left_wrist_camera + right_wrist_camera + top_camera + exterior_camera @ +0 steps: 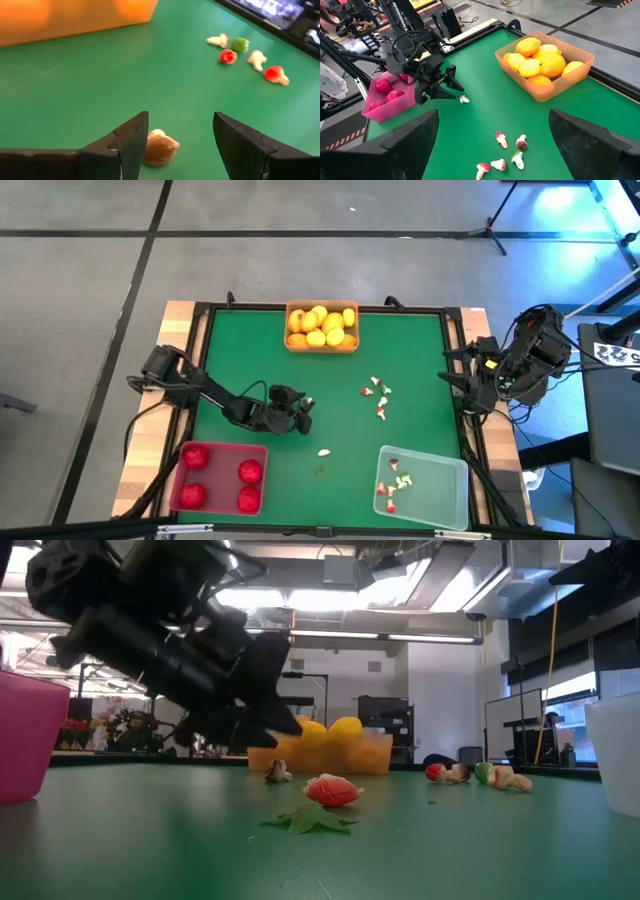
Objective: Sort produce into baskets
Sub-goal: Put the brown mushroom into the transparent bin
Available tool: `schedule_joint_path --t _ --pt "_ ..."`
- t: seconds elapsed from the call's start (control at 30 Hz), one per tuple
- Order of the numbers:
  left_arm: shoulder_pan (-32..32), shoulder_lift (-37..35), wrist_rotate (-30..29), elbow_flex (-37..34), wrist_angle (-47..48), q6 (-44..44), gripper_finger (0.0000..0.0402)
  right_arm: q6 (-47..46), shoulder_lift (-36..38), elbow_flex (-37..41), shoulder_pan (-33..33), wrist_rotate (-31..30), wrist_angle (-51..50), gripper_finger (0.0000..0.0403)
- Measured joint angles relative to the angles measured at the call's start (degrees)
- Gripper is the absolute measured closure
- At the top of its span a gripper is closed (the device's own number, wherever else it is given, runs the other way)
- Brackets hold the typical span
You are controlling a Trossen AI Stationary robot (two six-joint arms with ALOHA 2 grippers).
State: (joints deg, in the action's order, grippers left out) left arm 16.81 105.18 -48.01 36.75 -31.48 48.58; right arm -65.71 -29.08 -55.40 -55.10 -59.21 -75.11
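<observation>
At the near edge of the green bench sit two baskets: the red basket at the near left, holding four red round fruits, and the clear basket at the near right, with a few small whitish-and-red bits lying in its left part. On the bare mat between them lie one loose whitish-and-red piece and, just nearer than it, a small green leaf-like scrap. A little farther in, left of centre, the left gripper hangs low over the mat, its fingers spread apart and grasping nothing; a small tan-whitish piece lies on the mat just at the inner side of one finger, and whether it touches that finger cannot be told. Farther in and right of centre, a loose cluster of small whitish, red and green pieces is scattered on the mat, well apart from the left gripper. At the far edge, in the middle, stands the orange basket, heaped with yellow and orange oval fruits. The right gripper waits off at the bench's right edge, about level with that cluster, its fingers released wide and holding nothing. Beyond the bench the low view shows a room with ceiling lights and equipment.
</observation>
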Motion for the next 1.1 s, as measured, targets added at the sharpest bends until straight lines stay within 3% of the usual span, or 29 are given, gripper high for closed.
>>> schedule_joint_path --t 0.27,0.5,0.9,1.1 --pt "-0.1 7.7 -3.5 0.1 -2.6 5.3 0.0184 0.0 0.0 0.0 0.0 0.3 0.0 0.0029" --pt "-0.3 9.5 -4.9 0.2 -2.6 5.3 0.0187 -0.4 0.0 0.0 0.0 0.9 0.0 0.0029" --pt "-0.2 9.6 -3.7 0.6 -2.2 4.0 0.0284 -0.4 0.0 0.0 0.0 0.9 0.0 0.0029" --pt "-0.4 9.2 -0.9 3.6 -2.0 2.3 0.0309 -0.5 0.0 0.0 0.0 1.0 0.5 0.0029"
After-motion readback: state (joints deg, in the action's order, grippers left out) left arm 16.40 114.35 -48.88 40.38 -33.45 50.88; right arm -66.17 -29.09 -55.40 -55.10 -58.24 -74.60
